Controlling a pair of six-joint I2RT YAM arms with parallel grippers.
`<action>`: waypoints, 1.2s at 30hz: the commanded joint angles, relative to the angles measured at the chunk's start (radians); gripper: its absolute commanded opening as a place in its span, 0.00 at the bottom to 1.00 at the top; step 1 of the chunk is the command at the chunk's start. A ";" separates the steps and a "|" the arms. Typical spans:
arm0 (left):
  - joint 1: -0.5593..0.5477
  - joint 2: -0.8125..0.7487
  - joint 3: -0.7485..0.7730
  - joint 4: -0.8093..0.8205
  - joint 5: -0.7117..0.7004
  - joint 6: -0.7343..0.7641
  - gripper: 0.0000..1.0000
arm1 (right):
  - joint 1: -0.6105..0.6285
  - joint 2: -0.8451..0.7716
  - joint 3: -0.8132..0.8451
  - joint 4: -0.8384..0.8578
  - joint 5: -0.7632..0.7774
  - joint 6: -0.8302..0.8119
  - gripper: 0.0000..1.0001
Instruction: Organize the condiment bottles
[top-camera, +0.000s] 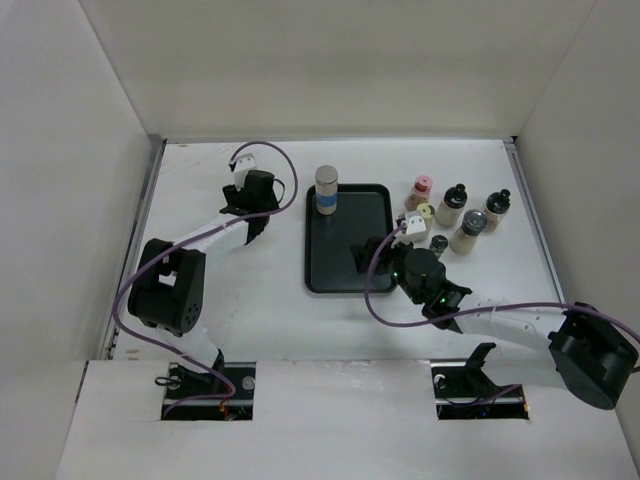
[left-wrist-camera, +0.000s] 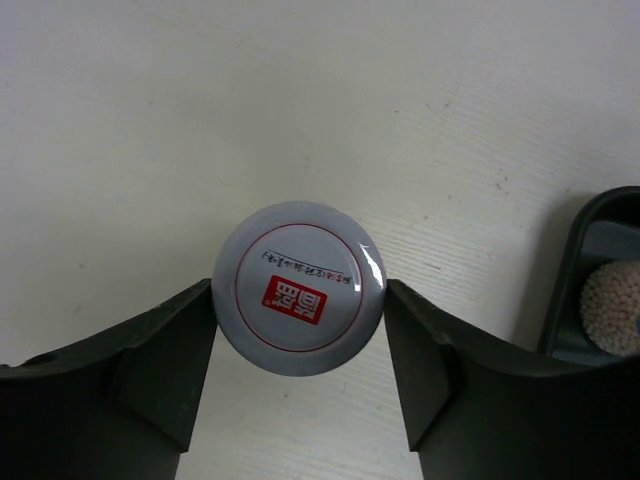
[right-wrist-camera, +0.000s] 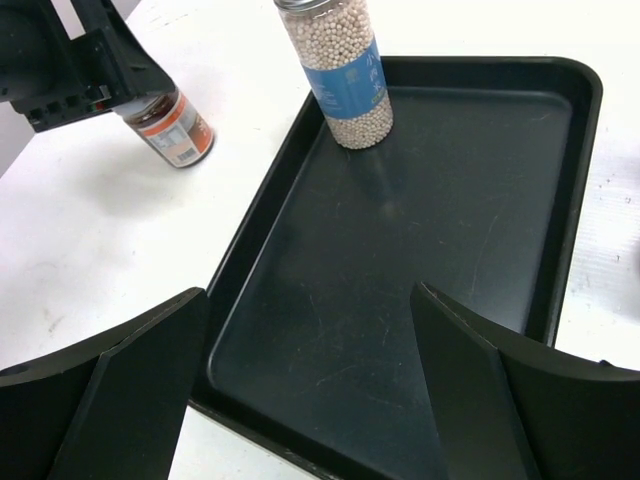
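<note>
the left gripper (left-wrist-camera: 300, 300) pinches a small jar (left-wrist-camera: 298, 285) by its round lid, one jaw on each side. the jar points lid up, left of the black tray (top-camera: 345, 275). the right gripper (right-wrist-camera: 308, 300) hangs over the tray, jaws spread wide, holding nothing.

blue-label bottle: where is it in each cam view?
Top: blue-label bottle upright in black tray, far-left corner.
Left wrist: bottle at right edge, seen from above, in tray.
Right wrist: bottle top centre, upright, tray corner.
Shared landmark: the black tray.
</note>
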 joint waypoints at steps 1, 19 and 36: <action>0.019 0.013 0.030 0.063 -0.008 0.015 0.60 | -0.008 -0.002 0.044 0.026 -0.015 0.011 0.89; -0.226 -0.395 -0.070 0.071 -0.043 0.026 0.33 | -0.026 -0.061 0.057 -0.022 -0.004 0.035 0.87; -0.360 -0.015 0.188 0.178 0.038 0.052 0.33 | -0.189 -0.367 -0.018 -0.267 0.053 0.164 0.63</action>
